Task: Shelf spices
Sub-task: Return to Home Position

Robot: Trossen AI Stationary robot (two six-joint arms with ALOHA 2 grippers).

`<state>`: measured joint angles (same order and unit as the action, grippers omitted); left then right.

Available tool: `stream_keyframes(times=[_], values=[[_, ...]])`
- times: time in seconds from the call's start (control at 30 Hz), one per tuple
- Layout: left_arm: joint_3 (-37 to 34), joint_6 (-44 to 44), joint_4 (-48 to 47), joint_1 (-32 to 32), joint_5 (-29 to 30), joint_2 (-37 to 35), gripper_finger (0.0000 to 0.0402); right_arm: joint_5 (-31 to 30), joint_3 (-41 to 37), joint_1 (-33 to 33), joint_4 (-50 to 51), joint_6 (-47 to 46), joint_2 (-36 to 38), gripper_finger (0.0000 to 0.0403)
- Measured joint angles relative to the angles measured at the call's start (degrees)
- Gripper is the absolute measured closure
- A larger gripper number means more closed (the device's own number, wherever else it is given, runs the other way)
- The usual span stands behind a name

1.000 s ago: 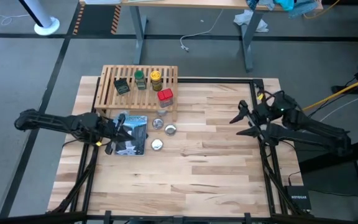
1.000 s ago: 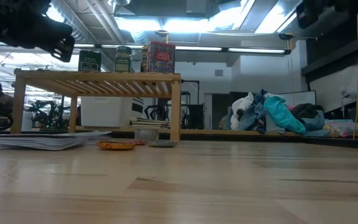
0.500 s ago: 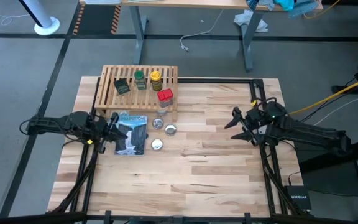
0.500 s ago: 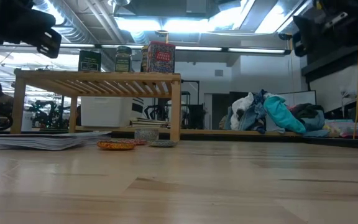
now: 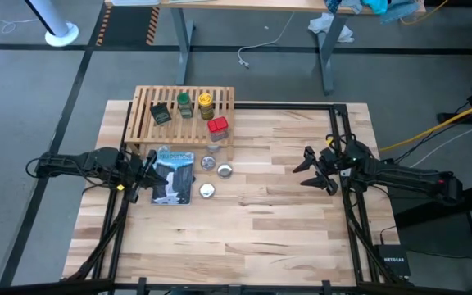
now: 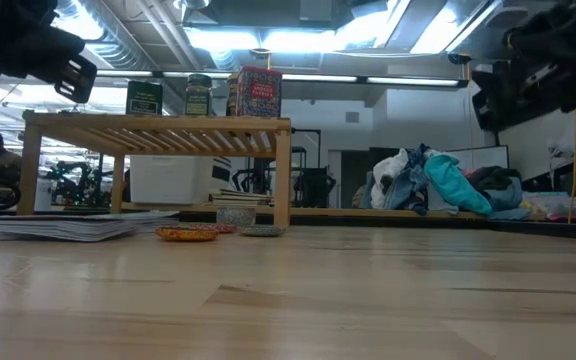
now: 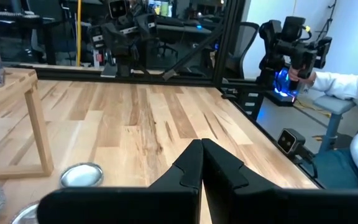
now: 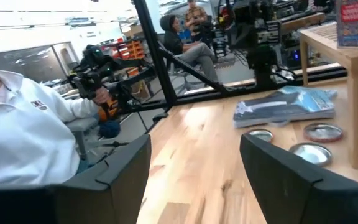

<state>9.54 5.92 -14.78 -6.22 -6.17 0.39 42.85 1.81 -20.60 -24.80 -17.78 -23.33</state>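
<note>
On the shelf [image 5: 142, 123], whose long axis is running along the counter's [image 5: 260, 221] far edge, the black tin [image 5: 161, 113], green-capped jar [image 5: 185, 103] and yellow-capped jar [image 5: 206, 104] are standing upright in a row, the red tin [image 5: 218, 126] nearer the front. The left pincer [image 5: 151, 166] (fingers pressed together, empty) is hovering just before the shelf's left end, arm held high. The right pincer [image 5: 305, 168] is gaping wide, well apart near the right edge
</note>
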Motion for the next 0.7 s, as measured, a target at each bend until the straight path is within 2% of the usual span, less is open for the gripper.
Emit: stream_keyframes(times=[0.23, 0.57, 0.7], values=[[0.0, 0.1, -0.2, 0.0, -0.3, 0.0, 0.0401, -1.9, -1.1, 0.0, -1.1, 0.0, 0.0, 0.0149], [0.0, 0.2, -1.5, 0.0, -0.7, 0.0, 0.0401, -4.1, -1.2, 0.0, 7.1, 0.0, 0.0, 0.0149], [0.0, 2.8, -3.5, 0.0, -0.6, 0.0, 0.0401, -4.9, -1.3, 0.0, 9.8, 0.0, 0.0, 0.0149]])
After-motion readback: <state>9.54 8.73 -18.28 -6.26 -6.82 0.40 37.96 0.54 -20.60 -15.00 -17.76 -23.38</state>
